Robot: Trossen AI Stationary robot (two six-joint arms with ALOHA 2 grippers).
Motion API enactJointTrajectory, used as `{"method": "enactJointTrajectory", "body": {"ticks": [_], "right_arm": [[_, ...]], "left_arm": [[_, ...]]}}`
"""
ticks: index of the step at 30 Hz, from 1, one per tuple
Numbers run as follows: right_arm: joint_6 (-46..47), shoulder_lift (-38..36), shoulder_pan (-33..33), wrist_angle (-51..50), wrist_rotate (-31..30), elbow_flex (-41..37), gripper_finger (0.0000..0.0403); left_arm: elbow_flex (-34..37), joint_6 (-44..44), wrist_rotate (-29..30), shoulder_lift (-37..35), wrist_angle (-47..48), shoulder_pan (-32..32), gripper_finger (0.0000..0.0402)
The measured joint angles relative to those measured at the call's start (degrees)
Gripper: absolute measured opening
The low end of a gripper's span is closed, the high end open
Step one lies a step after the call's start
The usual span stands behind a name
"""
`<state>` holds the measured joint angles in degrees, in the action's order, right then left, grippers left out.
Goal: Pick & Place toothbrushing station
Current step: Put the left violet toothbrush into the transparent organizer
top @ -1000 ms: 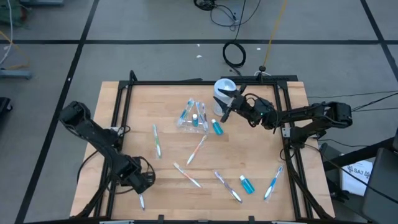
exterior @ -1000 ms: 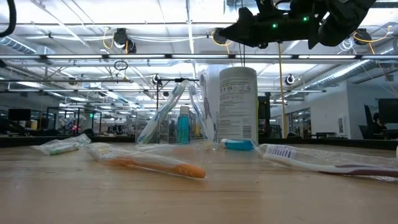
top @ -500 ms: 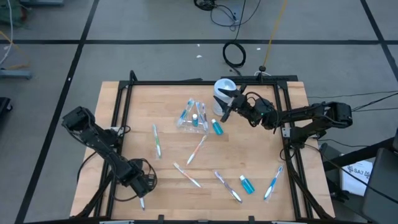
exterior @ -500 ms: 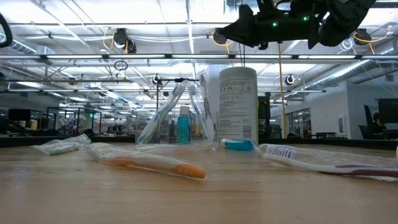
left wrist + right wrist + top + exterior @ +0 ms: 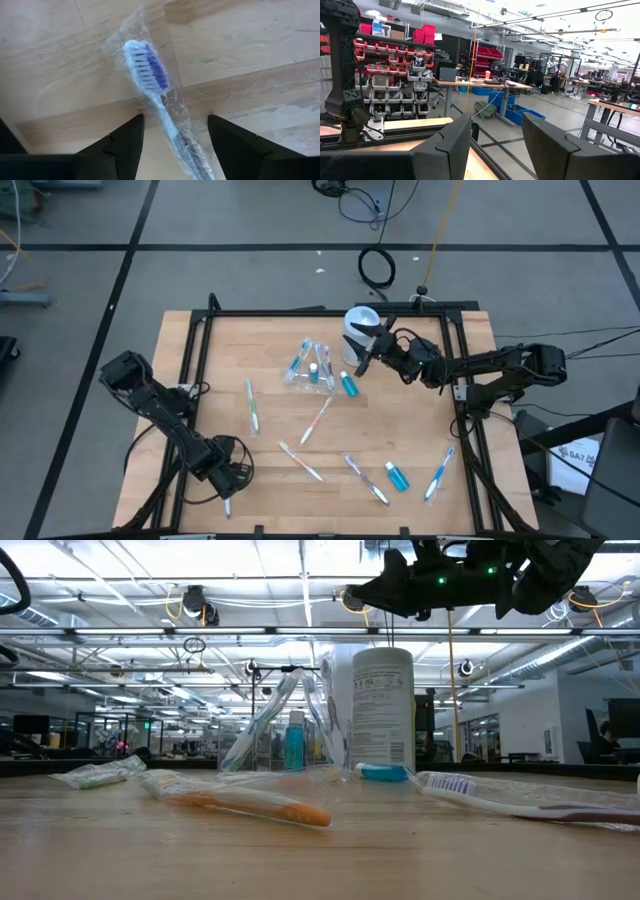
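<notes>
Clear plastic holder standing upright mid-table, toothbrushes and one blue tube inside. Second tube (image 5: 349,385) just beside it, third (image 5: 398,477) near the front. Wrapped toothbrushes (image 5: 315,422) scattered flat; one (image 5: 157,107) between spread end effector fingers.

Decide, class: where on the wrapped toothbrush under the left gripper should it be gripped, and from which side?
Grip the slim handle just behind the bristle head of the wrapped toothbrush, coming straight down from above. It lies flat on the table, so only its long sides are free, and the open left gripper already straddles the handle crosswise.
</notes>
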<state>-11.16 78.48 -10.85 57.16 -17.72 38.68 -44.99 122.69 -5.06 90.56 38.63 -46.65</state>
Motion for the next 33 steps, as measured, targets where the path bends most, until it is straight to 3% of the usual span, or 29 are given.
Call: {"method": "enactJointTrajectory", "body": {"ticks": [22, 28, 33], "right_arm": [[0.0, 0.0, 0.1, -0.9, 0.0, 0.0, 0.0171], [0.0, -0.1, 0.1, -4.6, 0.1, 0.0, 0.0171], [2.4, -6.6, 0.1, -22.9, 0.2, 0.5, 0.0171]], "left_arm": [[0.0, 3.4, 0.3, 0.0, 0.4, 0.0, 0.0226], [0.0, 3.9, 0.4, 0.0, 0.4, 0.1, 0.0171], [0.0, 5.5, 0.7, 0.0, 0.5, 0.1, 0.0123]]}}
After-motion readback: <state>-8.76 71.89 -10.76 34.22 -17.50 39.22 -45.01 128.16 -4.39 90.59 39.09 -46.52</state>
